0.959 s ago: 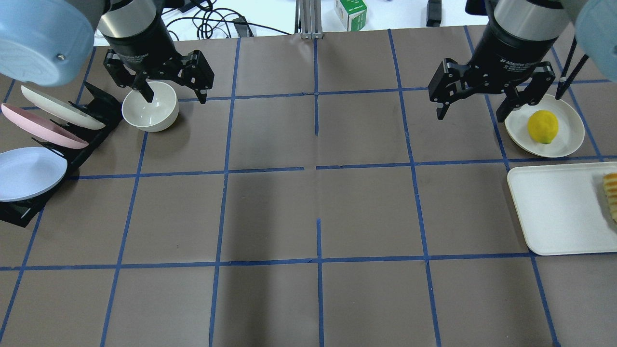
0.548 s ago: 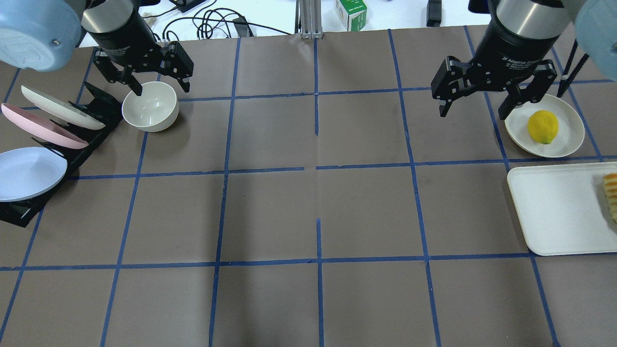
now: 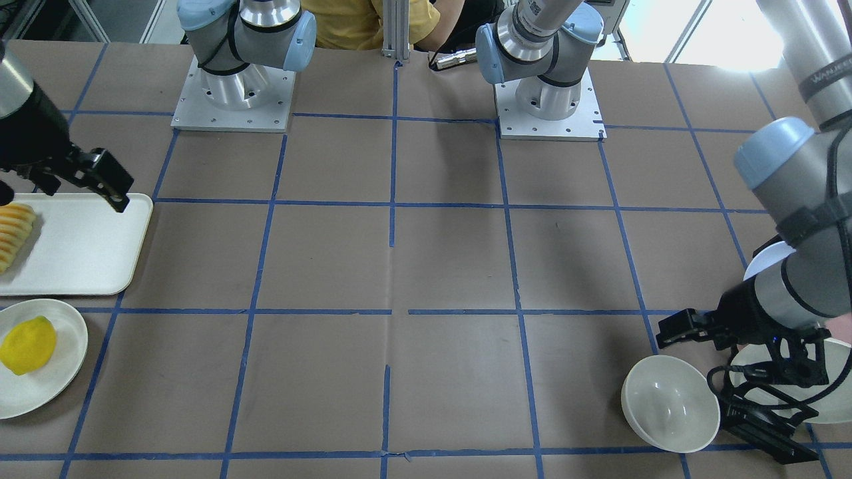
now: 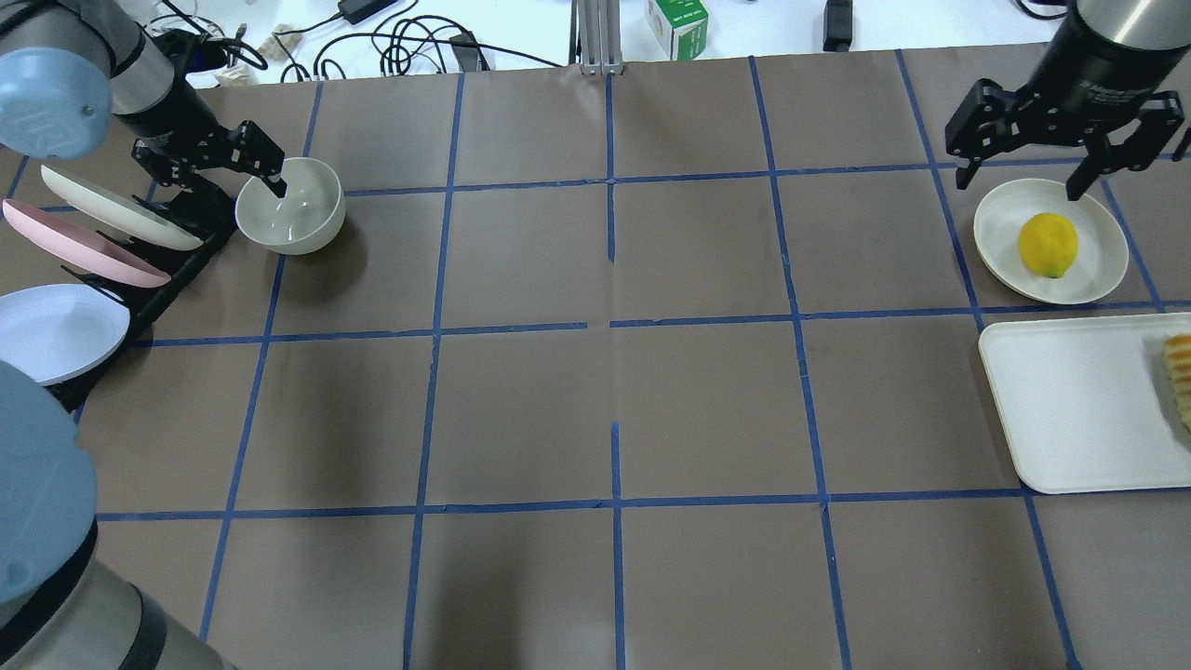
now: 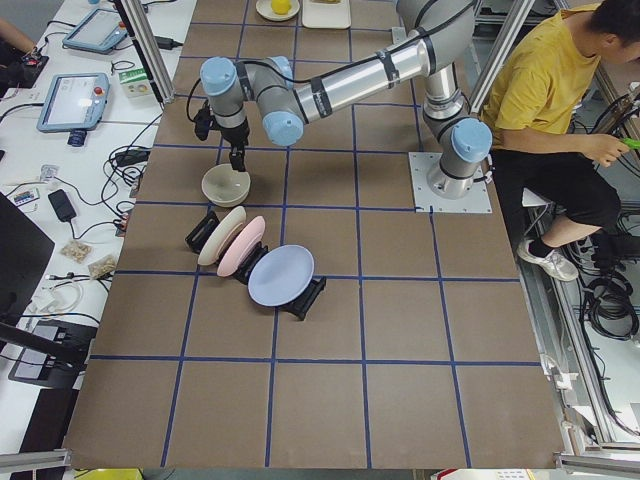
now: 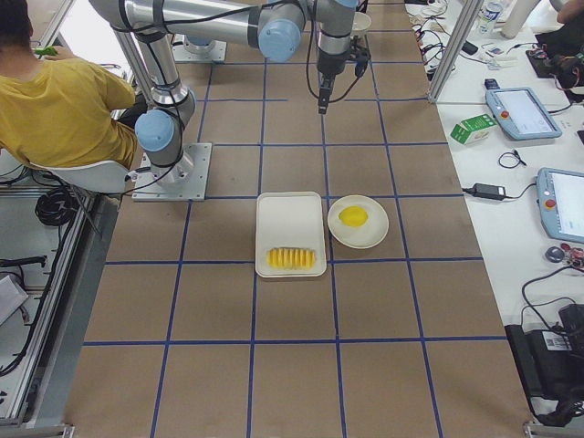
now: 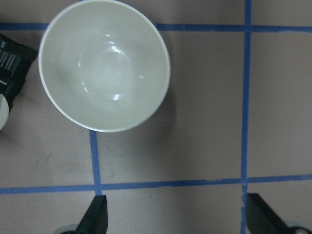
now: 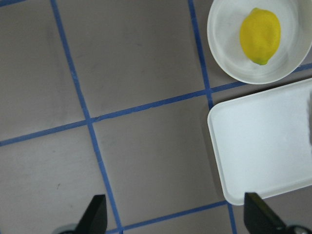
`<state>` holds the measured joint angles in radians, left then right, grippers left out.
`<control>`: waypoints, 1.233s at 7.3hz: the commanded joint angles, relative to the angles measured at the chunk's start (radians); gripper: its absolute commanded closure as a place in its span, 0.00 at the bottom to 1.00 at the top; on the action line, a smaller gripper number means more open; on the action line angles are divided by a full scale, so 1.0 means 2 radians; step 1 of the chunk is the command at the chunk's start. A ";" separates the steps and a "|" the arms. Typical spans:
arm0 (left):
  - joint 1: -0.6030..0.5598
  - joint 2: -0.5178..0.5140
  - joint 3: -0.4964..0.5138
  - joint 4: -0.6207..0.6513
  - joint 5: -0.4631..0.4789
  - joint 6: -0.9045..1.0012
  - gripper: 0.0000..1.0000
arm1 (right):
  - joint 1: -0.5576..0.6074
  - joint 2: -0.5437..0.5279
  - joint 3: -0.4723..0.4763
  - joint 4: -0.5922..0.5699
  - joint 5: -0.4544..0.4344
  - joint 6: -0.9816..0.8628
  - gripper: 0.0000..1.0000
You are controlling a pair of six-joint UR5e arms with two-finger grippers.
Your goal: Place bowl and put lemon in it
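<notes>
Ahead of the spread left tool stands the bowl, upright.

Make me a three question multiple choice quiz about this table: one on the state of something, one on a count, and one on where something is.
1. How does the small off-white round bowl sit?
A. upright and empty
B. upside down
C. tipped on its side

2. How many plates stand in the black rack?
A. two
B. five
C. three

3. Where is the bright yellow oval lemon?
A. in the bowl
B. on the flat round cream plate
C. in the rack

Answers:
1 A: the left wrist view looks straight down into its bare glossy inside.
2 C: a cream, a pink and a blue one lean there.
3 B: the overhead view shows it lying on that plate, far from the bowl.
</notes>
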<state>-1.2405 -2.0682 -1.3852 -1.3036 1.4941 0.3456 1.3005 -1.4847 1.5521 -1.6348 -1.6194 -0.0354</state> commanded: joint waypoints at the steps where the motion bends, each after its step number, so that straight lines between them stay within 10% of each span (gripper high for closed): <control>1: 0.013 -0.064 0.047 0.011 0.010 0.039 0.00 | -0.075 0.070 0.000 -0.087 0.000 -0.143 0.00; 7: 0.034 -0.117 0.050 0.059 0.017 0.047 0.05 | -0.124 0.208 -0.001 -0.212 0.043 -0.237 0.00; 9: 0.033 -0.118 0.053 0.059 0.014 0.038 0.67 | -0.124 0.238 -0.001 -0.246 0.053 -0.233 0.00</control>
<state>-1.1728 -2.3013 -1.2821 -1.1874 1.5253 0.4352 1.0515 -1.0450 1.5511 -2.0767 -1.5254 -0.5060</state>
